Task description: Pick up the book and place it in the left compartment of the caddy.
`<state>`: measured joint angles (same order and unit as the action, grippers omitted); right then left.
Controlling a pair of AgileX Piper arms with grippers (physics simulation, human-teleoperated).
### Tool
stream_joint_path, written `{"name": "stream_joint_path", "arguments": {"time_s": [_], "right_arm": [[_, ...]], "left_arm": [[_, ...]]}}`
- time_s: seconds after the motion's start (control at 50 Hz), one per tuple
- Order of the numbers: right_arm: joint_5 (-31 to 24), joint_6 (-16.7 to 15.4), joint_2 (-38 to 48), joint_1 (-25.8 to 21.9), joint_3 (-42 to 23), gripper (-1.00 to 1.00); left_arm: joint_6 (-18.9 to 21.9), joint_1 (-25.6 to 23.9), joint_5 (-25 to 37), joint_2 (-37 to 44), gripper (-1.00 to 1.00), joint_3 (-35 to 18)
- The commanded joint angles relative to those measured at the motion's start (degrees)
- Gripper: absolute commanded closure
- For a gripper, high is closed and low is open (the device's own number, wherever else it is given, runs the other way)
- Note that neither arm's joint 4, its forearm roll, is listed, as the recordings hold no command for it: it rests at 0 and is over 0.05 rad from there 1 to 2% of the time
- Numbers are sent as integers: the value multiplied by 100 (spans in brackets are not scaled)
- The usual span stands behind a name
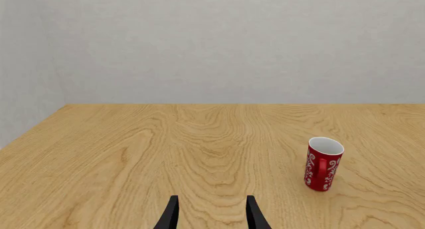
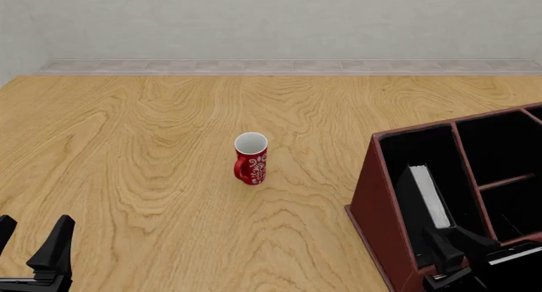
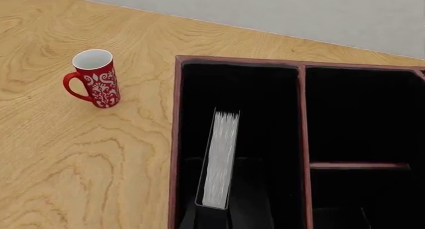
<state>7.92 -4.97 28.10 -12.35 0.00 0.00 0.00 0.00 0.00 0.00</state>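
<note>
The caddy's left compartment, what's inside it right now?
The book stands on edge inside the left compartment of the caddy, pages up. Its lower part and the compartment floor are lost in the black interior.

In the front view the caddy (image 2: 372,203) runs off the right and bottom edges, so its right slots and near wall are cut away. The book (image 2: 428,193) shows only its pale page edge in the left compartment (image 2: 423,152); its black covers merge with the lining. The right tool (image 2: 461,254) is cropped at the bottom edge, and the left tool (image 2: 30,251) likewise.
</note>
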Motion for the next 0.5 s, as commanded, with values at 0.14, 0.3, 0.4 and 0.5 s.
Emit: {"name": "stream_joint_path", "arguments": {"time_s": [0.14, 0.3, 0.4, 0.5], "right_arm": [[-95, 101, -163, 33, -2, -100], [-171, 104, -264, 19, -3, -100], [-231, 103, -338, 27, -4, -100], [-268, 100, -378, 28, -5, -100]], "left_arm": [[0, 0, 0, 0, -100, 0], [0, 0, 0, 0, -100, 0], [0, 0, 0, 0, -100, 0], [0, 0, 0, 0, -100, 0]]}}
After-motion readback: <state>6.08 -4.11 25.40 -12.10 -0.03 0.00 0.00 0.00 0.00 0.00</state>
